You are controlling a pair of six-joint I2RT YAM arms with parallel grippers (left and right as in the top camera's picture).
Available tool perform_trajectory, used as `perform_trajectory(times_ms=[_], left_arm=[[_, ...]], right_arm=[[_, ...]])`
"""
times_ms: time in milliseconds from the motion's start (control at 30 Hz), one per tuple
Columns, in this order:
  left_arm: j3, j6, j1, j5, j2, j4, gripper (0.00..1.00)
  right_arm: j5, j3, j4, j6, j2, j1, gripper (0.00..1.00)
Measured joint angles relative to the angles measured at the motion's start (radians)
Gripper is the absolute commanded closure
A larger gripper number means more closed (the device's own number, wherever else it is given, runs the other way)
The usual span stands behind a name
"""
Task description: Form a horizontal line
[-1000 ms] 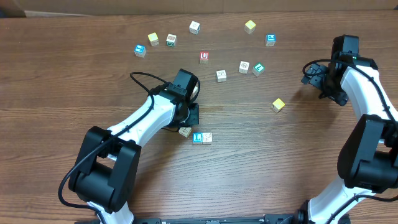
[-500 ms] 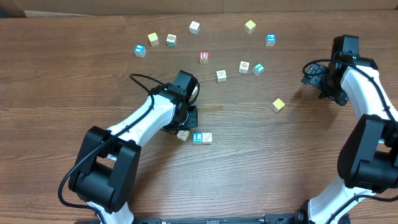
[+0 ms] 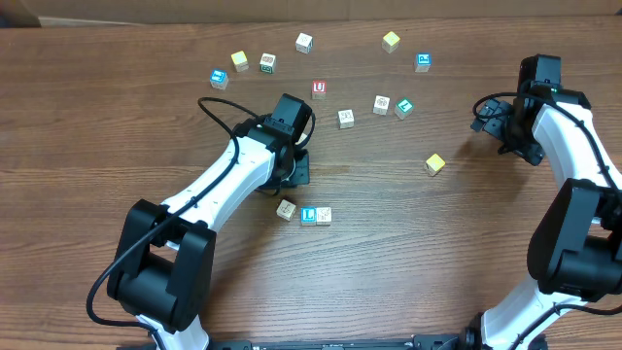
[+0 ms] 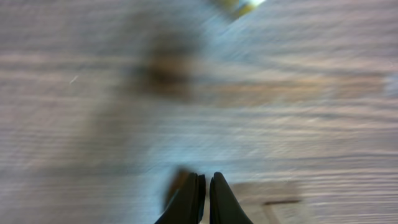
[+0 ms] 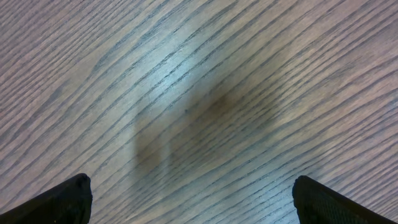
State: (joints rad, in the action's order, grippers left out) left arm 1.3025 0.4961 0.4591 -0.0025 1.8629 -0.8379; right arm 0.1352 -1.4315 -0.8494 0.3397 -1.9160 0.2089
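A short row lies near the table's middle: a blue "L" cube (image 3: pixel 308 215) with a tan cube (image 3: pixel 324 215) touching its right side. Another tan cube (image 3: pixel 286 209) sits just to the left, turned slightly askew. My left gripper (image 3: pixel 299 173) hovers a little beyond this row, shut and holding nothing. The left wrist view is blurred; the shut left gripper (image 4: pixel 206 190) shows there with a tan cube near its fingertips. Far off at the right edge, my right gripper (image 3: pixel 491 115) stands wide open, and its wrist view shows the right gripper (image 5: pixel 196 200) with only wood grain between the fingers.
Loose cubes are scattered across the far half: a red "U" cube (image 3: pixel 319 88), a blue cube (image 3: pixel 219 78), a second blue cube (image 3: pixel 423 61), yellow cubes (image 3: pixel 239 60) (image 3: pixel 391 41) (image 3: pixel 434 164), and pale ones (image 3: pixel 346 119) (image 3: pixel 381 104).
My left gripper has pulled back from the row toward the far side. The left tan cube shifted slightly down and left, then stayed. The right arm has not moved.
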Motion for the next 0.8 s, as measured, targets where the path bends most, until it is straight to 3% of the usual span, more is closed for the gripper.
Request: perform_trajectory(times_ms=[233, 800], left_arm=[[-0.002, 0.000, -0.025, -0.036, 0.000, -0.117, 0.96], [-0.052, 0.000, -0.025, -0.040, 0.000, -0.058, 0.96]], right_arm=[[-0.001, 0.000, 0.000, 0.000, 0.000, 0.000, 0.00], [0.000, 0.000, 0.000, 0.000, 0.000, 0.000, 0.00]])
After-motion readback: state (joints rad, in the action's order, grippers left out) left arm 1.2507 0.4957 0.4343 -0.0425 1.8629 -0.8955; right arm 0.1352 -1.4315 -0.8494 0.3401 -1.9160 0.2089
